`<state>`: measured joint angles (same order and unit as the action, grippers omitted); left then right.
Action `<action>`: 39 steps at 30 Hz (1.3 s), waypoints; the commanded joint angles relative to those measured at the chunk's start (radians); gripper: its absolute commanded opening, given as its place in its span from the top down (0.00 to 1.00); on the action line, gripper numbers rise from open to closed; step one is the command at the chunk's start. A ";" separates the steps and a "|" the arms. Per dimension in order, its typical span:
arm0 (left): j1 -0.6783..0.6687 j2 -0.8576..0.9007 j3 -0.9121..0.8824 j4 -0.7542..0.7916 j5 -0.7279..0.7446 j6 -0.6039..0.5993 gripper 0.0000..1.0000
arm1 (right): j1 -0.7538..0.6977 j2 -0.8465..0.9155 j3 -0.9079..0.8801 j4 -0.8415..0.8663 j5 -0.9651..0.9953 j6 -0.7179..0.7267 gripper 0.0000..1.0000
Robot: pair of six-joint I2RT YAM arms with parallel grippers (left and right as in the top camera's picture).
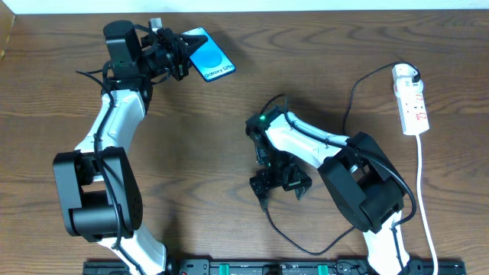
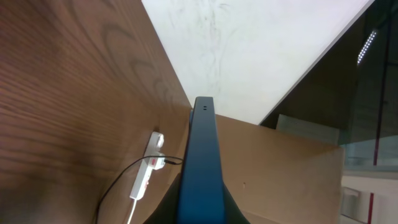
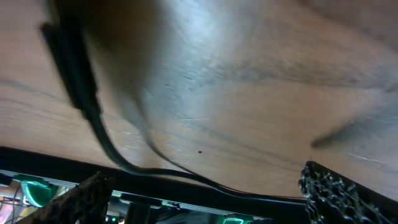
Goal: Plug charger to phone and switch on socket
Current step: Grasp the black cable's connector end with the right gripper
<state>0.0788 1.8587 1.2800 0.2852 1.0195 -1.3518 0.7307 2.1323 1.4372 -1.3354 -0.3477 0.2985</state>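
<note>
My left gripper [image 1: 176, 55] is shut on the phone [image 1: 210, 55], holding its far end at the table's far left, with the blue "Galaxy S25" screen facing up. In the left wrist view the phone [image 2: 202, 162] shows edge-on between the fingers [image 2: 202, 216]. The white socket strip [image 1: 411, 99] lies at the far right and also shows in the left wrist view [image 2: 144, 179]. The black charger cable [image 1: 352, 95] runs from it around my right arm. My right gripper [image 1: 280, 182] is open and low over the table. In the right wrist view the cable's plug tip [image 3: 65, 56] lies ahead of the open fingers [image 3: 211, 199].
The wooden table [image 1: 206, 153] ends in a dark rail with green lights along the front edge [image 1: 252, 267]. The strip's white lead [image 1: 425, 198] runs down the right side. A white wall borders the far edge.
</note>
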 commanded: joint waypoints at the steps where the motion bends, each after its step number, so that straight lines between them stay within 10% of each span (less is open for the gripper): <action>1: 0.006 -0.018 0.004 0.010 0.027 -0.014 0.93 | 0.024 -0.003 0.036 0.000 0.002 -0.016 0.01; 17: 0.006 -0.019 0.004 0.087 0.029 -0.056 0.93 | 0.041 -0.003 0.089 0.226 0.027 0.098 0.03; 31: 0.006 -0.018 0.004 0.087 0.047 -0.057 0.93 | 0.118 0.031 0.089 0.177 0.053 0.108 0.54; 39: 0.006 -0.018 0.004 0.087 0.047 -0.060 0.93 | 0.106 0.051 0.087 0.173 0.054 0.108 0.66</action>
<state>0.0788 1.8587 1.2797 0.3630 1.0420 -1.3952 0.8417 2.1571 1.5116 -1.1595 -0.3016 0.4057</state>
